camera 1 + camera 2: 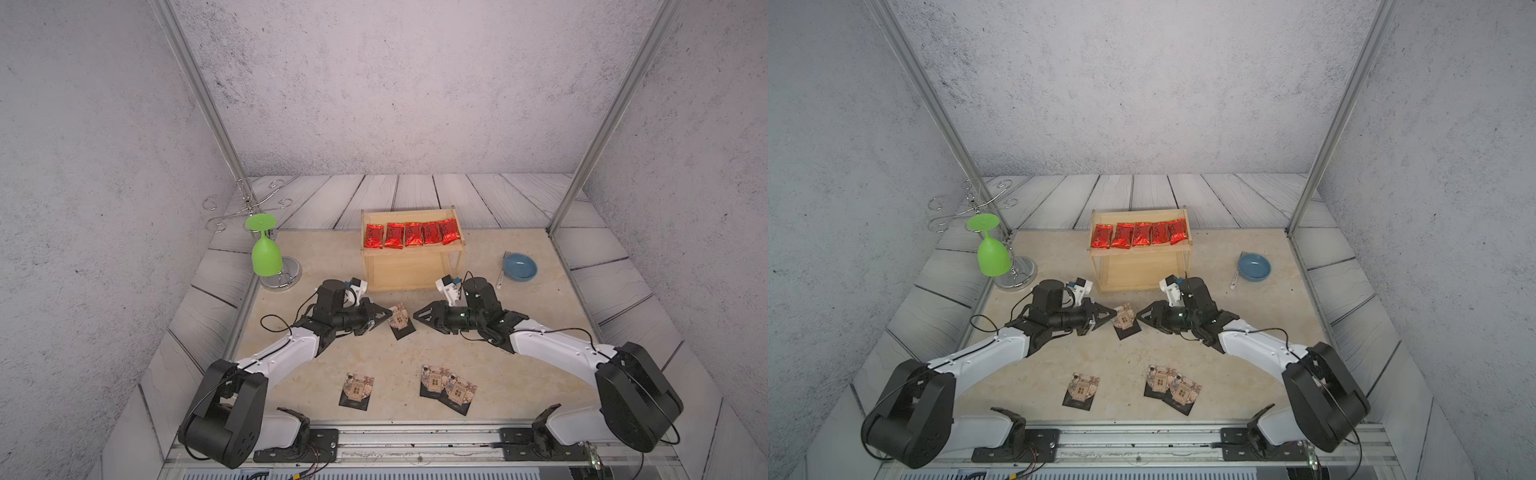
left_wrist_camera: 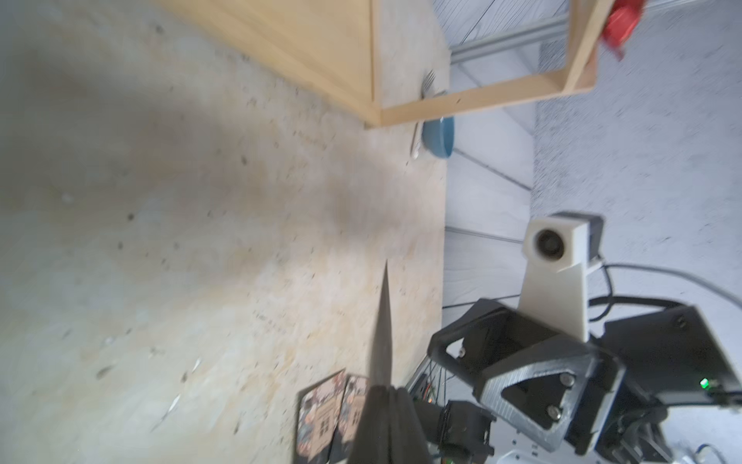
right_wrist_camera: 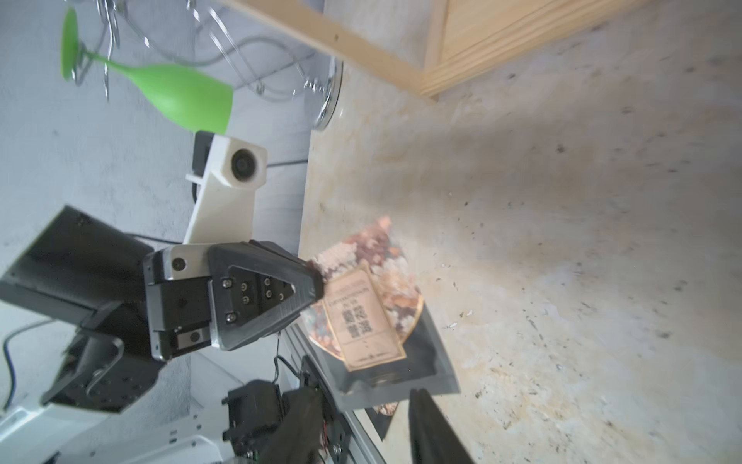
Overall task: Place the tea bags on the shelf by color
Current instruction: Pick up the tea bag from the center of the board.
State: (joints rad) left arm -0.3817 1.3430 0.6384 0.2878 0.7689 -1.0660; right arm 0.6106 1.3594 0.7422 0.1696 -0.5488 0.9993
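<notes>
Black square foil packet with a tan patterned label (image 1: 401,323) is pinched by one edge in the left gripper (image 1: 384,318), whose jaws are clamped tight on it. It tilts up over the beige bench (image 1: 374,361). The right gripper (image 1: 417,314) sits just beside the packet's far side, jaws parted, not touching it. Beyond both grippers stands the light wooden two-tier shelf (image 1: 409,274), with five shiny red foil sachets (image 1: 411,233) in a row on its top board. On the near side of the grippers, three more black packets (image 1: 356,390) lie on the bench, two overlapping.
</notes>
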